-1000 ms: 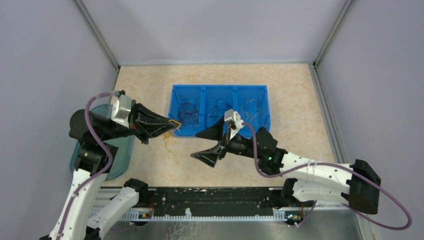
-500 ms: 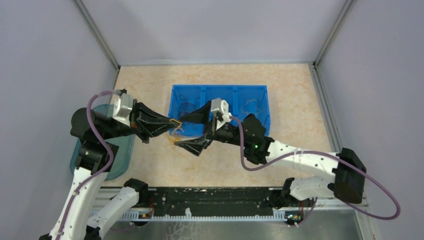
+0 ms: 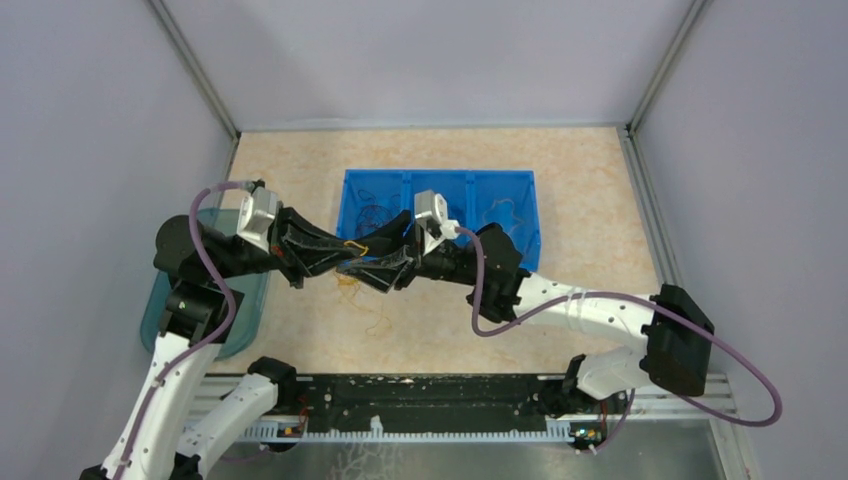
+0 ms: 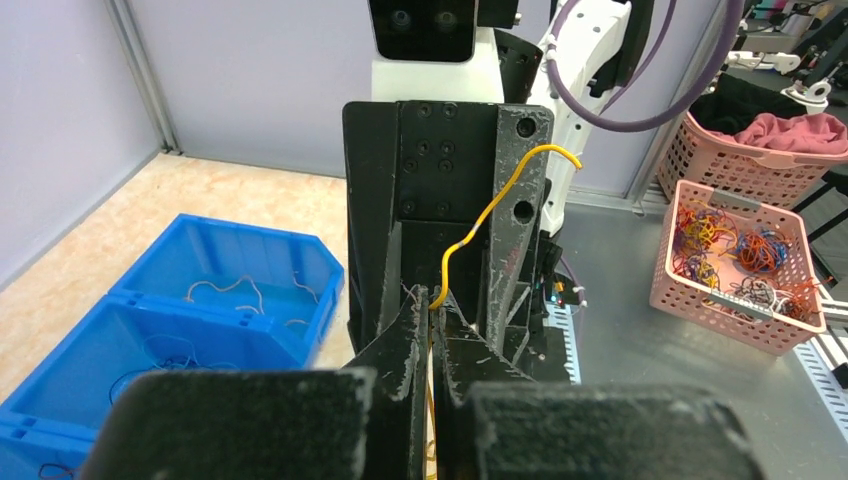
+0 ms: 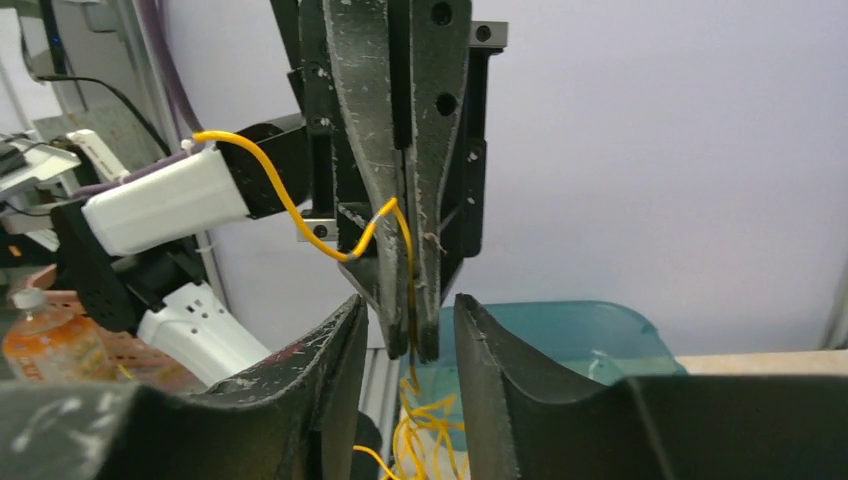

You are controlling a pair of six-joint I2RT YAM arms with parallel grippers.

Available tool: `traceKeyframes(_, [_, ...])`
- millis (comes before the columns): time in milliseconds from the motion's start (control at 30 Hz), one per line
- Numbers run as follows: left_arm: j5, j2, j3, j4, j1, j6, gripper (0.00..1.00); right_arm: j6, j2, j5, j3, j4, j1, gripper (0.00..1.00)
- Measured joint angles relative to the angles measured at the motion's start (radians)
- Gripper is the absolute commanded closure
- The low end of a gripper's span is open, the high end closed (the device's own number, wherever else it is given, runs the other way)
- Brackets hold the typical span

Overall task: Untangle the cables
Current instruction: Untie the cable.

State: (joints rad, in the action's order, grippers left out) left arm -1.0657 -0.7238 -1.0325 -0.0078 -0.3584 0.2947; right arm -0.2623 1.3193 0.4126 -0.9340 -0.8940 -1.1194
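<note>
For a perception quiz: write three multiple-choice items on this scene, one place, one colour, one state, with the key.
1. Where is the blue bin? A. middle of the table B. by the left wall C. at the near edge
2. Colour of the wire in the left end effector? A. black B. blue C. yellow
3. How is the right end effector? A. out of view B. jaws apart, flanking the left one's tips C. shut on the bin
Key: A, top view; C, yellow in both wrist views; B, gap in its wrist view.
</note>
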Motion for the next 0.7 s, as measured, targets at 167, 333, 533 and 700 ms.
traceKeyframes(167, [0.0, -0.005, 0.007, 0.0, 0.0, 0.003, 0.99, -0.032, 0.039, 0.031, -0.014, -0.017, 0.0, 0.73])
traceKeyframes(333, [0.0, -0.008, 0.006, 0.001, 0.0, 0.005, 0.99, -0.063, 0.067, 0.037, -0.016, -0.018, -0.003, 0.85])
traceKeyframes(533, [0.0, -0.01, 0.006, 0.001, 0.0, 0.008, 0.99, -0.089, 0.067, 0.039, -0.016, -0.026, -0.004, 0.7])
traceKeyframes(700, [0.0, -0.011, 0.001, 0.005, 0.0, 0.012, 0.99, -0.092, 0.077, 0.056, -0.016, -0.029, -0.004, 0.75])
